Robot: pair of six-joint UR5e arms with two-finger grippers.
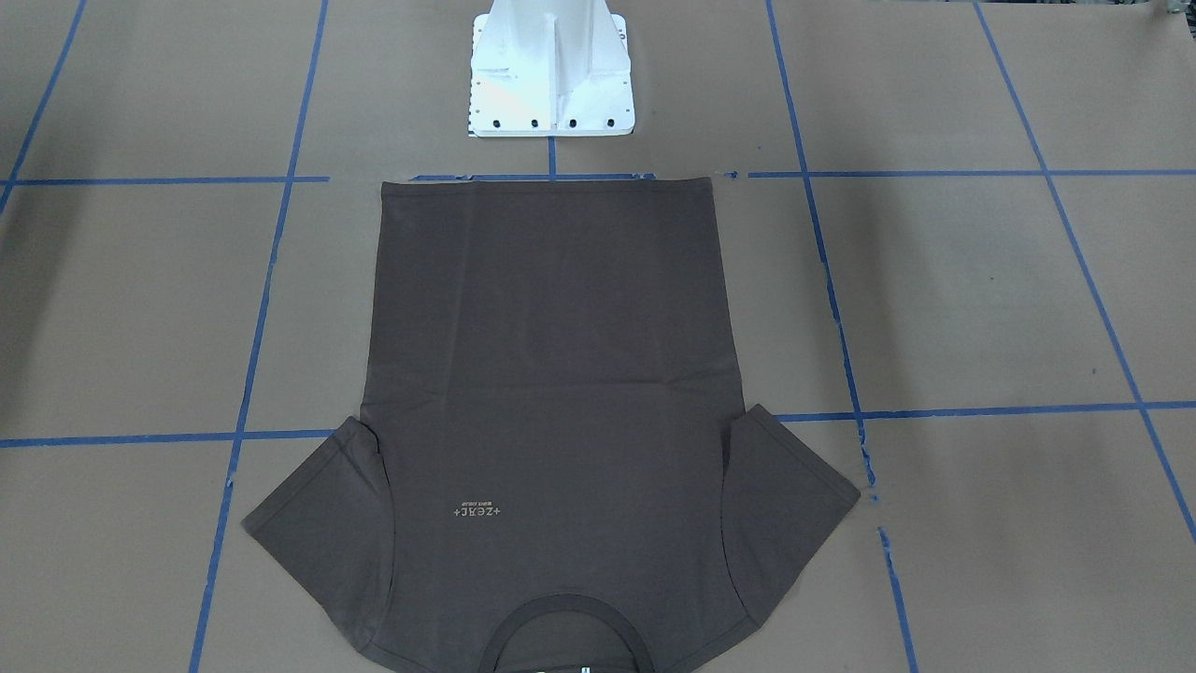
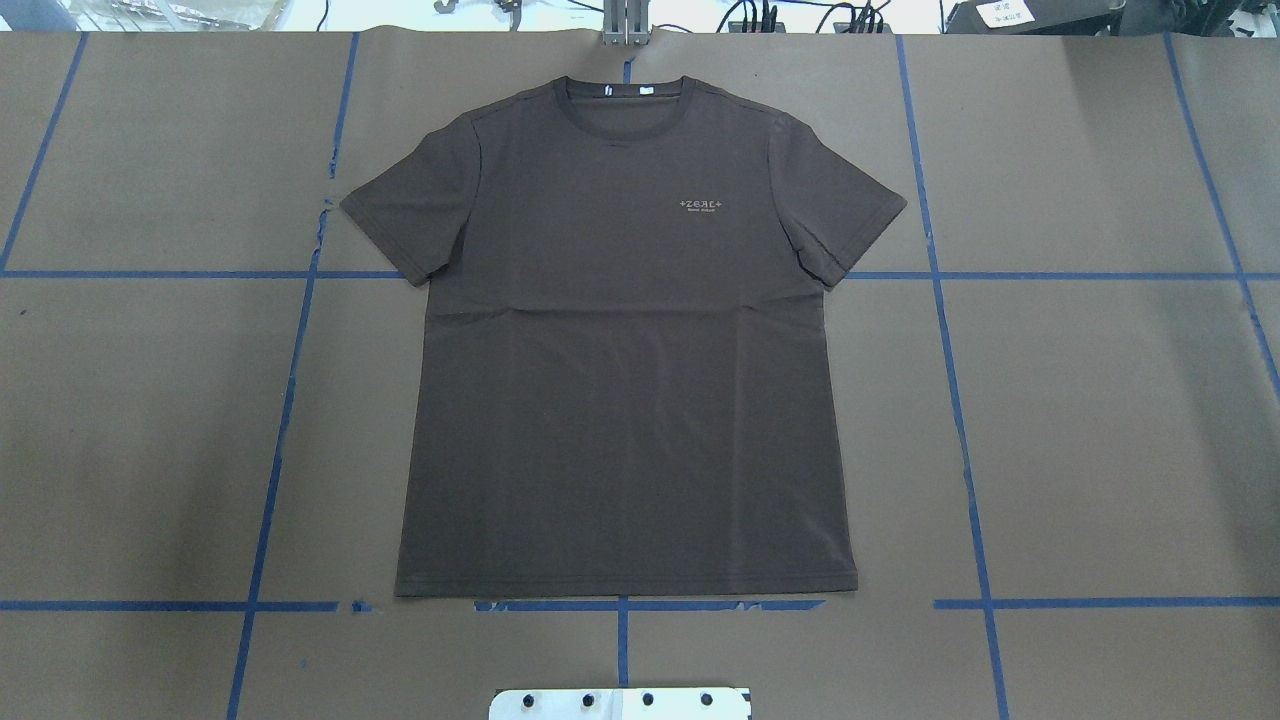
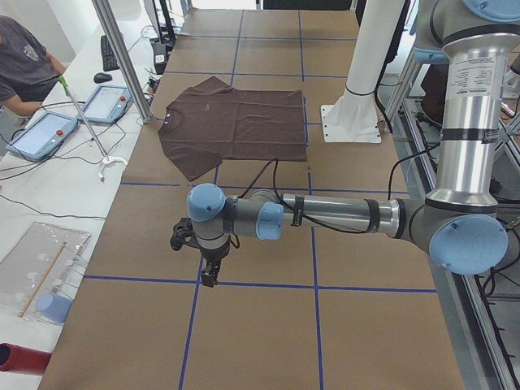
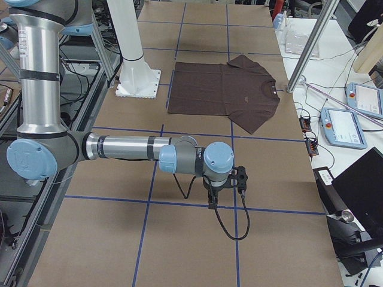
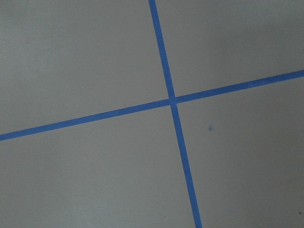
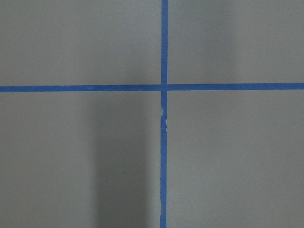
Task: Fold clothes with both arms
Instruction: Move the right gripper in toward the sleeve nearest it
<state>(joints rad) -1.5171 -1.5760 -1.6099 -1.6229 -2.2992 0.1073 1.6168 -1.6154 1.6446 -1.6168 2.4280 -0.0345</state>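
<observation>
T-shirt (image 2: 620,380) flat, face up, mid-table (image 2: 1100,420); hem near white pedestal (image 1: 551,70), collar at far edge. Left gripper (image 3: 210,275) and right gripper (image 4: 212,202) hang over blue tape crossings (image 5: 172,99), well apart from shirt; claw width cannot tell. Person (image 3: 24,65) and pendants (image 3: 104,104) at side bench.

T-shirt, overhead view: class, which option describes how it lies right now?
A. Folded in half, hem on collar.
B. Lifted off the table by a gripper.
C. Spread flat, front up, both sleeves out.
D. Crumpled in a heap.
C: the T-shirt lies flat on the table, its chest lettering facing up and its sleeves spread out to either side.
</observation>
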